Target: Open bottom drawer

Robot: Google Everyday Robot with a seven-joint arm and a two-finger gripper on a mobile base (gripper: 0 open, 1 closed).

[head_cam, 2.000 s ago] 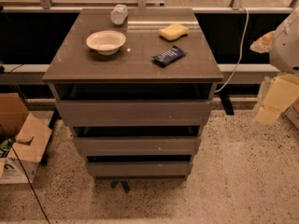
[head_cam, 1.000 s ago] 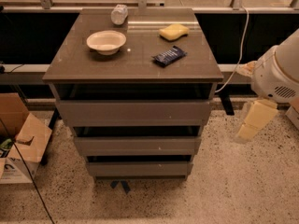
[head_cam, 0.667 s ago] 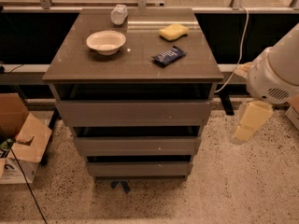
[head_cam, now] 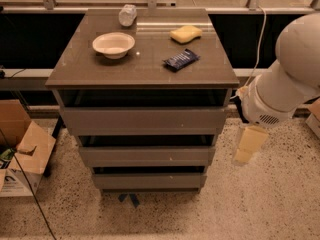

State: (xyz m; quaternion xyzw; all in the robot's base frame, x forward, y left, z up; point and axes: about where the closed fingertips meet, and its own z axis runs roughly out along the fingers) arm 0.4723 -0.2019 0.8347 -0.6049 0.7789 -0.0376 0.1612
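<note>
The grey-brown cabinet [head_cam: 75,74] has three handle-less drawers stacked in its front. The bottom drawer [head_cam: 149,180] is the lowest, narrowest panel, just above the floor, and its front sits in line with the others. My gripper [head_cam: 249,145] is a cream-coloured piece hanging below the big white arm [head_cam: 287,84]. It is to the right of the cabinet, a little above the height of its top, apart from the cabinet and holding nothing that I can see.
On the cabinet top lie a white bowl [head_cam: 113,44], a yellow sponge [head_cam: 186,33], a dark blue packet [head_cam: 181,59] and a crumpled clear bottle [head_cam: 127,15]. A cardboard box [head_cam: 20,149] stands on the speckled floor at the left. A white cable [head_cam: 260,39] hangs behind the arm.
The arm and gripper have come in from the right edge, moving left and down towards the cabinet's right side. The drawers and the things on top have not moved.
</note>
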